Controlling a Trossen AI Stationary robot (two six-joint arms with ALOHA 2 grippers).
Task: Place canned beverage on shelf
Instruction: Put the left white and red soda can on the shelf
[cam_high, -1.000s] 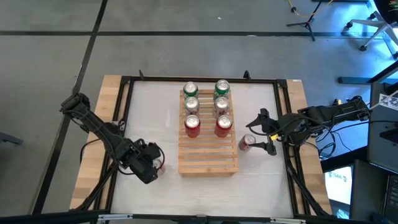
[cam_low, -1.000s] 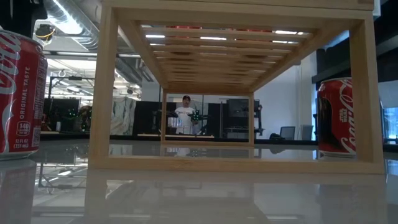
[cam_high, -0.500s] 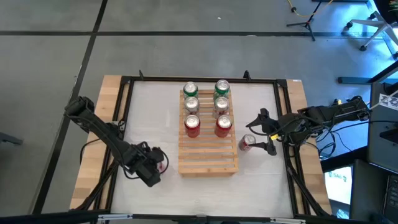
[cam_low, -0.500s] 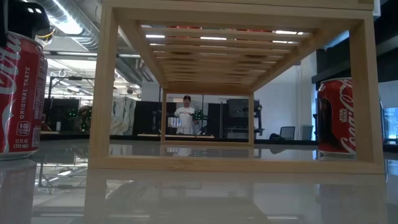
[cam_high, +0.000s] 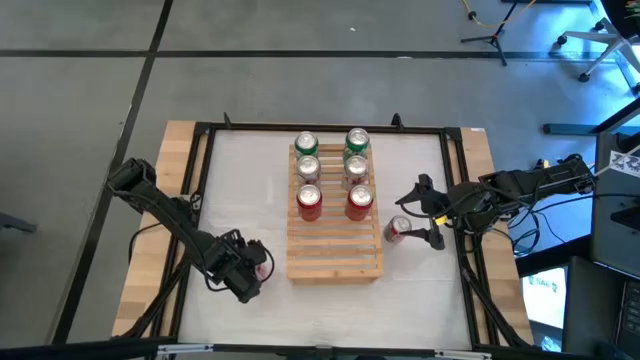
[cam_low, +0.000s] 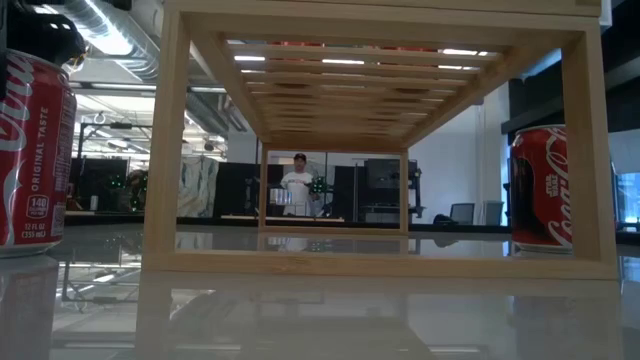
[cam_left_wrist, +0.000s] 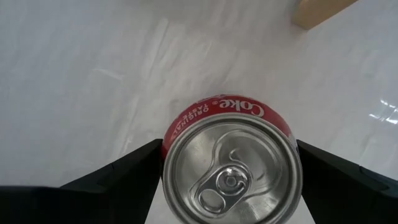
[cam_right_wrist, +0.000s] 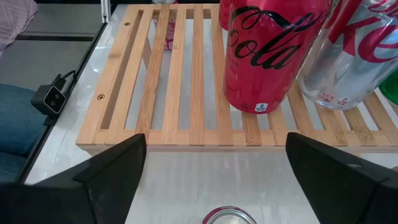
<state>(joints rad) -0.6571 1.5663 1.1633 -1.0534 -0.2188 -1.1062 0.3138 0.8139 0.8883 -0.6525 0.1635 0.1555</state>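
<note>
The left gripper (cam_high: 252, 272) sat at the near left of the table (cam_high: 240, 180), its fingers (cam_left_wrist: 118, 180) on either side of an upright red can (cam_left_wrist: 231, 163), flanking its rim closely; whether they pressed on it could not be told. That can stood on the tabletop just left of the shelf (cam_high: 335, 250), clear of its edge. The right gripper (cam_high: 420, 212) hovered at the shelf's right side with its jaws spread wide, and a second red can (cam_high: 397, 229) stood on the table between them, untouched. On the shelf's far half stood six cans in two rows: two green cans (cam_high: 331, 143), two silver cans (cam_high: 331, 168), two red ones (cam_high: 334, 202); its near slats lay bare.
</note>
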